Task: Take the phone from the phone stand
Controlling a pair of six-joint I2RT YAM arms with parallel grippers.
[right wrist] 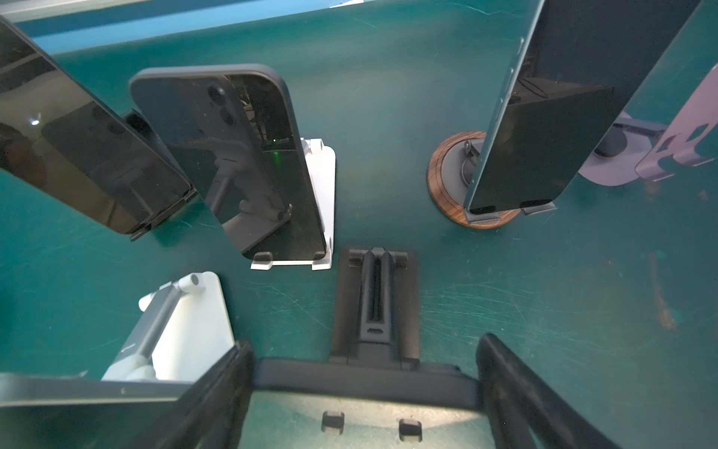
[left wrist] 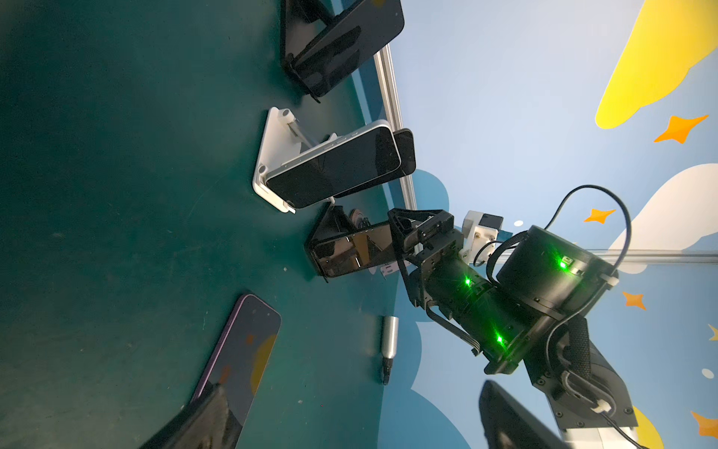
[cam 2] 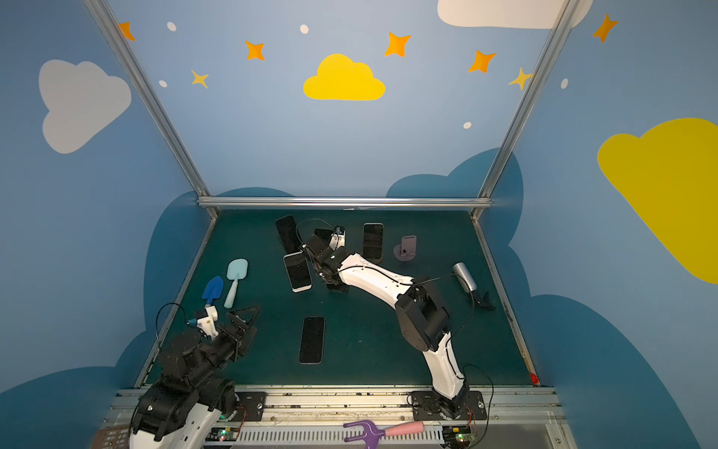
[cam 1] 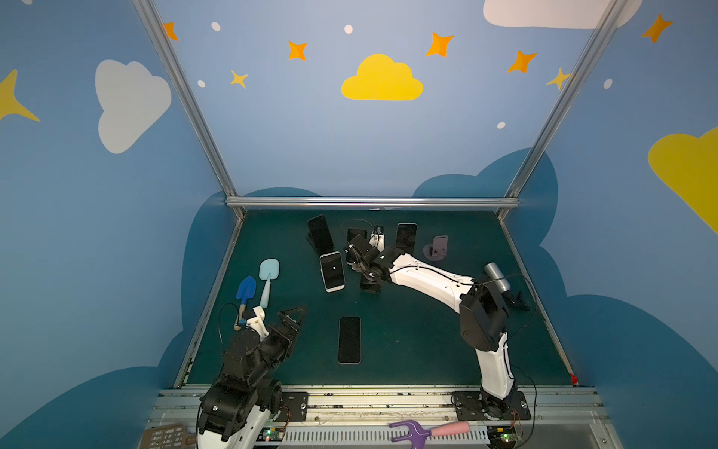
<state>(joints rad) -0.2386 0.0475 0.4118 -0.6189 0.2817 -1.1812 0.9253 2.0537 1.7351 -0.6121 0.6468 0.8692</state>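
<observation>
Phone (left wrist: 351, 252), glossy black, mirror-like.

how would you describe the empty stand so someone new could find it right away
At the far side of the green table, stands sit in a loose row. Go to its right end, just past the phone on the round wooden base. That stand is small and pink, and the only one holding no phone.
</observation>
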